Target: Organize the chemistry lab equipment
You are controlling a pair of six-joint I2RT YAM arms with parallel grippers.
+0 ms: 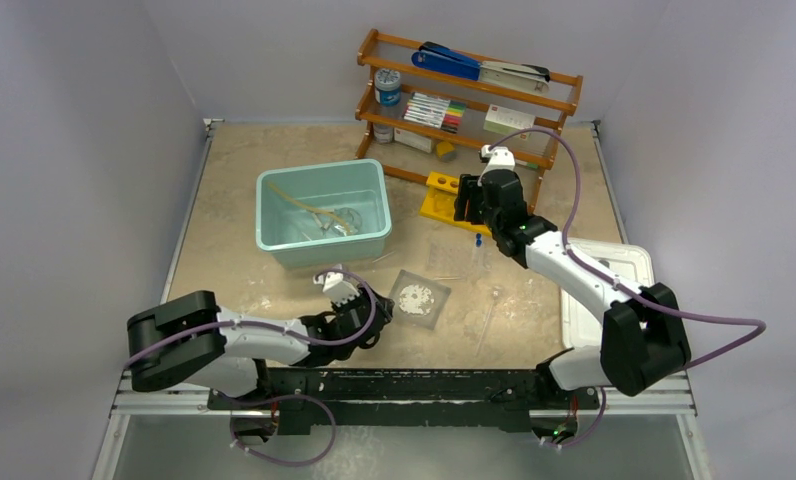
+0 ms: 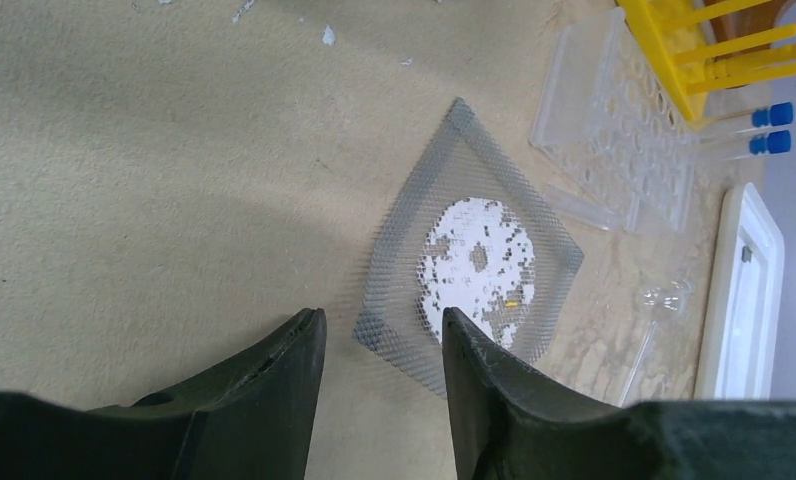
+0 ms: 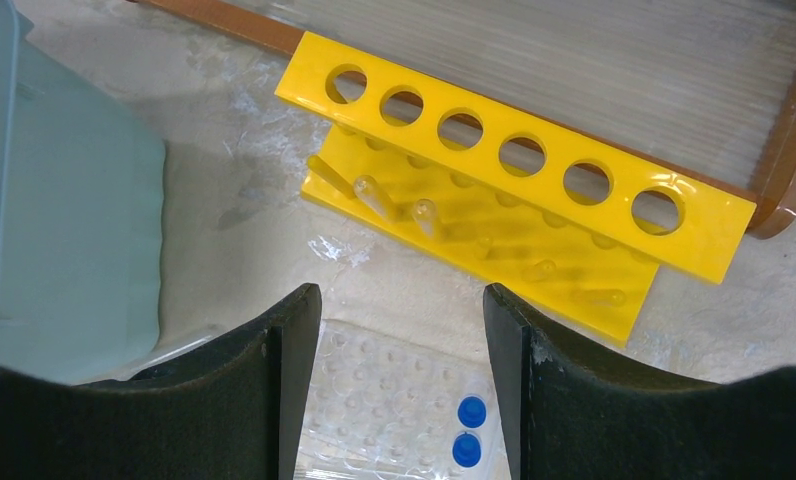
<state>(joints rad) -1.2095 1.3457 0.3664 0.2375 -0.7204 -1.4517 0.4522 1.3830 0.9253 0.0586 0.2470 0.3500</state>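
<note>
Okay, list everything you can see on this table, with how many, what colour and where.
Teal plastic bin: one, teal, left-centre.
Long amber rubber tube: one, amber, inside the bin.
Square wire mesh with a white round centre: one, grey, front-centre.
Yellow holed test-tube rack: one, yellow, centre-back.
Clear plastic well plate: one, clear, before the rack.
Blue-capped clear tubes: two, by the well plate.
White lid: one, white, right edge.
Brown wooden shelf: one, brown, back edge.
Blue stapler: one, blue, top shelf.
Coloured markers: one set, mixed, middle shelf.
Left gripper: black, open, over the mesh's corner.
Right gripper: black, open, above the well plate.
</note>
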